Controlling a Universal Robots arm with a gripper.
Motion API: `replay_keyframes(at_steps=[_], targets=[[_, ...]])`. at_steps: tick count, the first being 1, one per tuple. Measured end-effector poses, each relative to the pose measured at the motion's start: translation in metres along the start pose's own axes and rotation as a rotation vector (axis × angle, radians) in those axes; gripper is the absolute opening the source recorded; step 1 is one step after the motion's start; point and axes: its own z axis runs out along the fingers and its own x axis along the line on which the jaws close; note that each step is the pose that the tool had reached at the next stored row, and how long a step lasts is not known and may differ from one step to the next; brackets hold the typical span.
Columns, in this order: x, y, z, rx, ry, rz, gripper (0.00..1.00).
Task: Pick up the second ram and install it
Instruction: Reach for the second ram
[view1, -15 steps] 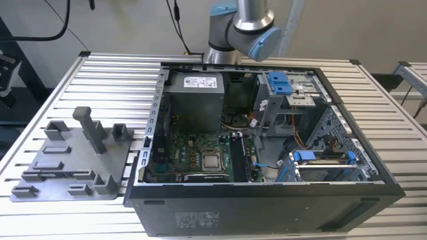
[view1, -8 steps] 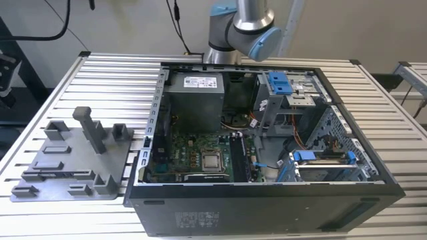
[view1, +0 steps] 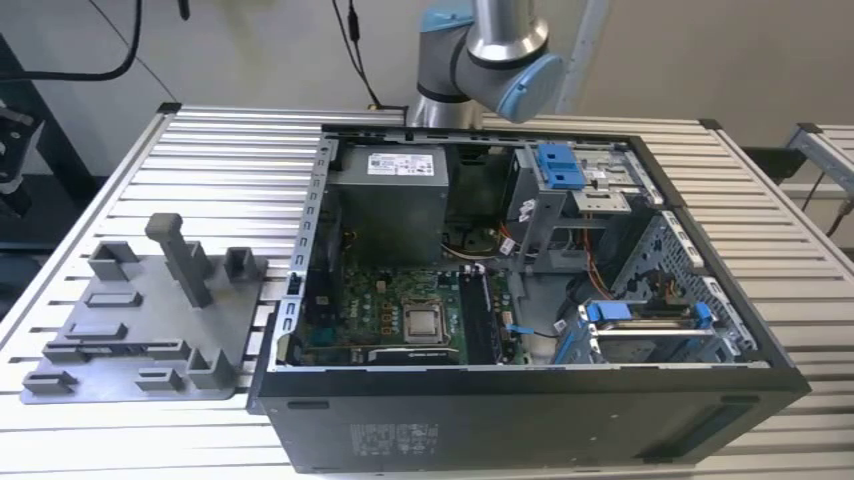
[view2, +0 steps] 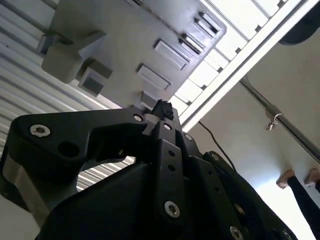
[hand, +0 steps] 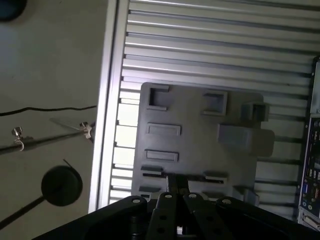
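Note:
My gripper (hand: 176, 186) hangs high above the grey fixture plate (hand: 200, 145), which lies on the ribbed table beside the open computer case (view1: 534, 400). Its two black fingers stand pressed together, and I see nothing between them. In the second wrist view the same fingertips (view2: 162, 109) point at the plate's edge (view2: 125, 30). A long dark ram stick in holders on the plate stands just past the fingertips. The second ram is this stick. In the exterior view, the memory slots (view1: 486, 312) sit on the motherboard (view1: 387, 300), right of the processor.
The fixture plate (view1: 140, 330) has upright posts and blocks. The case holds a power supply (view1: 390, 195) and blue drive-bay latches (view1: 561, 165). The arm's base (view1: 481, 60) stands behind the case. A table edge rail (hand: 105, 125) and a floor stand (hand: 61, 186) lie beyond the plate.

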Motion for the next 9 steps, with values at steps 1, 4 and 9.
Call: replay_keyframes(at_steps=[1,4,9], targets=[[0.0001,-0.0017,0.0005,-0.0002,0.0002,-0.002,0.11],[0.0006,-0.0116,0.0017,-0.0002,0.0000,-0.002,0.11],[-0.0046,-0.0196,0.0028,-0.0002,0.0003,-0.008,0.11]])
